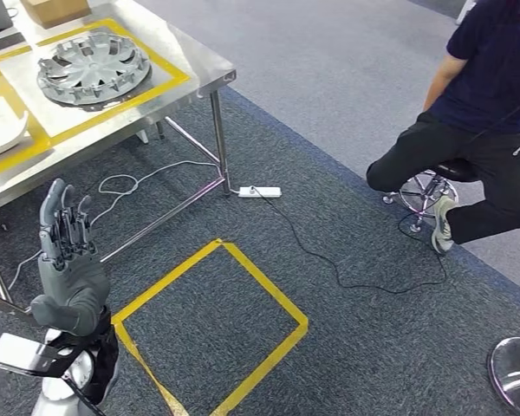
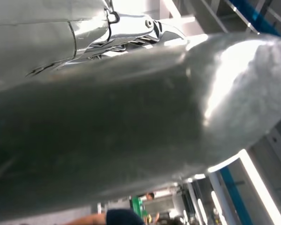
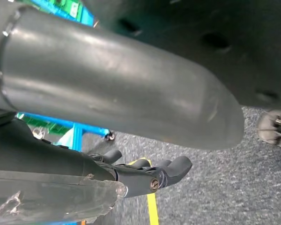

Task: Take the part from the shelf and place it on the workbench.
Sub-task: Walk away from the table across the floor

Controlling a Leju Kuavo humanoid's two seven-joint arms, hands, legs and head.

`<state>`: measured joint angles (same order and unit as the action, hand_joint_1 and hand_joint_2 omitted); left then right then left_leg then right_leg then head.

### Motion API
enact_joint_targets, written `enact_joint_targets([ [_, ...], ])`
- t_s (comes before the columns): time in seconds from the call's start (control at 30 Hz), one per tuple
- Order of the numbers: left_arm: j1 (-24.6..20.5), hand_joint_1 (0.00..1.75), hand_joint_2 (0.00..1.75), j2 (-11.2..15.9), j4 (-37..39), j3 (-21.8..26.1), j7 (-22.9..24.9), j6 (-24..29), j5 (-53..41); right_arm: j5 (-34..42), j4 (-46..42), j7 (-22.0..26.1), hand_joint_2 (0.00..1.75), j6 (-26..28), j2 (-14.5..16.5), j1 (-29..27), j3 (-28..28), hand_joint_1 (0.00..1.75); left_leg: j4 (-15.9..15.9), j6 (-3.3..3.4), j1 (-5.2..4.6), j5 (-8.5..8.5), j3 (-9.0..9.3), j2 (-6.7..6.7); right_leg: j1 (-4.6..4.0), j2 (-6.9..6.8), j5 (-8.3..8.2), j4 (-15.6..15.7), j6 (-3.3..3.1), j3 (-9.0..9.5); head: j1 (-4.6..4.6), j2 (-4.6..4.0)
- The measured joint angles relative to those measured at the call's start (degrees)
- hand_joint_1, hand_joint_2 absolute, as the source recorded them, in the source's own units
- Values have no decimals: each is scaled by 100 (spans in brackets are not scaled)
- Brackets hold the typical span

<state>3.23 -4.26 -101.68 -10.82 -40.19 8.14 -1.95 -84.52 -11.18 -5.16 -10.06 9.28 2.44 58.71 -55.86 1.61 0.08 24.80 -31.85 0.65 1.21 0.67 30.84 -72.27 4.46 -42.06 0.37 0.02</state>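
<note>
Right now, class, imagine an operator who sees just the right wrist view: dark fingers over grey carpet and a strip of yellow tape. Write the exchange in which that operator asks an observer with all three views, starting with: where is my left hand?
Observer: Your left hand is raised beside the steel table, fingers apart, holding nothing.
Operator: Is any part on that table?
Observer: Yes, a silver wheel cover lies flat inside a yellow tape frame on it.
Operator: Is anyone nearby?
Observer: A person sits on a stool to your right, beyond the yellow tape square on the floor.
</note>
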Motion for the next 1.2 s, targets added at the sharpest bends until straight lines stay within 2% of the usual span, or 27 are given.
enact_joint_targets([
  [0.03, 1, 0, 0, -1, 0, 0, 0, 0, 0, 0, 1, -2, 0, -2, -1, -2, 0, 0, -1, 3, -3, 7, 3, 65, 0, -20, -1, -120, 9, -38, 1, 0],
  [0.07, 0, 0, 0, -1, 0, 0, 0, -1, 0, -1, 1, -4, 0, -3, -1, -7, 0, 0, -3, 0, -3, 17, 13, 125, 1, -44, -106, -15, 15, 38, 1, 0],
  [0.1, 0, 0, 0, -2, 0, 0, 0, -1, 0, -1, 0, -8, 0, -5, -3, -10, 0, 0, -8, -10, -2, 32, 30, 179, 2, -94, -282, 285, 20, 213, 2, 0],
  [0.17, -2, 0, 0, -1, 0, 1, 0, -1, 1, -2, 0, -19, 0, -7, -8, -1, 0, 0, -36, -59, -25, 73, 58, 270, -12, -308, -559, 1023, 11, 619, 9, 0],
  [0.2, -4, 0, 0, -1, 0, 1, 0, 0, 1, -2, 1, -22, 0, -8, -10, 11, -1, 0, -56, -86, -47, 90, 62, 313, -20, -388, -617, 1252, -18, 743, 6, 0],
  [0.23, -5, 0, 0, 0, 0, 2, 0, 0, 2, -2, 1, -24, 0, -9, -9, 21, -1, 0, -72, -107, -70, 101, 61, 357, -30, -420, -620, 1353, -55, 790, -2, 0],
  [0.3, -12, 0, 0, 0, 0, 2, 0, 0, 2, -2, 1, -26, 0, -10, -9, 27, -2, 0, -83, -135, -84, 118, 63, 464, -36, -308, -625, 1352, -147, 772, -14, 0],
  [0.33, -19, 0, 0, 0, 0, 2, 0, -1, 2, -2, 0, -31, 0, -10, -10, 21, -1, 0, -105, -157, -73, 159, 64, 458, -34, -245, -634, 1355, -182, 761, -18, 0],
  [0.4, -26, 0, 0, 1, 0, 1, 0, 1, 2, -2, -1, -39, 0, -10, -11, 17, 0, 0, -417, -212, -41, 407, -54, 272, -19, -132, -664, 1373, -251, 749, -27, 0],
  [0.47, -17, 0, 0, 4, 0, 0, 0, 2, 2, -2, -1, -42, 0, -15, -13, 20, 0, 0, -1137, -244, -22, 784, -380, 45, -10, -23, -684, 1377, -289, 723, -37, 0],
  [0.5, -10, 0, 0, 7, 0, 0, 0, 2, 2, -2, -1, -42, 0, -17, -13, 21, 0, 0, -1482, -249, -18, 907, -551, 5, -9, 34, -691, 1377, -298, 712, -37, 0],
  [0.53, -6, 0, 0, 8, 0, 0, 0, 2, 2, -2, -1, -42, 0, -19, -13, 16, 0, 0, -1680, -247, -16, 926, -659, -12, -8, 95, -696, 1377, -301, 705, -38, 0],
  [0.57, -6, 0, 0, 9, 0, 0, 0, 2, 2, -2, -1, -42, 0, -19, -13, 11, 0, 0, -1680, -240, -13, 833, -674, -22, -7, 157, -700, 1377, -299, 703, -37, 0],
  [0.6, -7, 0, 0, 9, 0, 0, 0, 2, 2, -2, -1, -42, 0, -20, -13, 7, 0, 0, -1473, -226, -9, 643, -590, -45, -4, 222, -706, 1377, -292, 706, -36, 0],
  [0.67, -10, 0, 0, 9, 0, 0, 0, 2, 2, -2, -1, -42, 0, -19, -13, 12, 0, 0, -761, -188, 0, 214, -278, -218, 3, 347, -721, 1373, -261, 703, -35, 0],
  [0.7, -12, 0, 0, 9, 0, 0, 0, 2, 2, -2, -1, -42, 0, -19, -13, 19, 0, 0, -452, -176, 9, 98, -145, -319, 6, 404, -732, 1366, -235, 684, -35, 0],
  [0.77, -15, 0, 0, 10, 0, 0, 0, 2, 2, -2, -1, -42, 0, -20, -13, 20, 0, 0, -179, -166, 9, 68, -52, -429, 18, 494, -772, 1374, -160, 623, -34, 0],
  [0.8, -18, 0, 0, 10, 0, -1, 0, 2, 2, -2, -1, -42, 0, -21, -13, 10, 0, 0, -136, -158, 11, 77, -46, -394, 30, 538, -796, 1393, -119, 601, -34, 0],
  [0.83, -20, 0, 0, 8, 0, -1, 0, 2, 3, -2, -1, -42, 0, -21, -13, -4, 0, 0, -111, -140, 14, 65, -43, -345, 36, 529, -800, 1400, -85, 575, -35, 0],
  [0.9, -23, 0, 0, -1, 0, -2, 0, 1, 5, -2, -1, -43, 0, -21, -13, -20, 0, 0, -58, -87, 29, 32, -19, -234, 13, 333, -648, 1183, -37, 455, -17, 0],
  [0.97, -14, 0, 0, -4, 0, -1, 1, 0, 8, -2, -1, -43, 0, -21, -13, -10, 0, 0, -43, -51, 20, 24, -12, -107, -10, 75, -299, 516, -11, 150, 6, 0],
  [1.0, -9, 0, 0, -3, 0, -1, 1, -1, 7, -2, 0, -42, 0, -21, -13, -3, 0, 0, -43, -39, 12, 27, -14, -38, -11, 19, -145, 138, -2, -18, 11, 0],
  [1.03, -6, 0, 0, -3, 0, 0, 2, -1, 7, -2, 1, -42, 0, -24, -13, -1, 0, 0, -43, -33, 7, 33, -13, 28, -11, -7, -76, -113, 2, -126, 10, 0],
  [1.07, -7, 0, 0, -2, 0, 0, 2, -1, 7, -2, 1, -42, 0, -26, -13, -4, 0, 0, -44, -28, 4, 41, -9, 87, -11, -22, -105, -172, 3, -141, 10, 0],
  [1.1, -9, 0, 0, -3, 0, -1, 2, -1, 7, -2, 1, -42, 0, -28, -13, -9, 0, 0, -45, -29, 3, 52, 1, 140, -12, -40, -236, -1, 0, -44, 10, 0],
  [1.13, -10, 0, 0, -3, 0, -1, 2, -1, 7, -2, 1, -42, 0, -29, -14, -13, 0, 0, -46, -40, 3, 70, 21, 187, -14, -93, -437, 359, -9, 150, 11, 0],
  [1.2, -13, 0, 0, -3, 0, -2, 2, -2, 8, -3, 0, -42, 0, -24, -16, -4, 0, 0, -67, -84, -23, 113, 45, 269, -55, -302, -693, 1077, -47, 538, 13, 0],
])
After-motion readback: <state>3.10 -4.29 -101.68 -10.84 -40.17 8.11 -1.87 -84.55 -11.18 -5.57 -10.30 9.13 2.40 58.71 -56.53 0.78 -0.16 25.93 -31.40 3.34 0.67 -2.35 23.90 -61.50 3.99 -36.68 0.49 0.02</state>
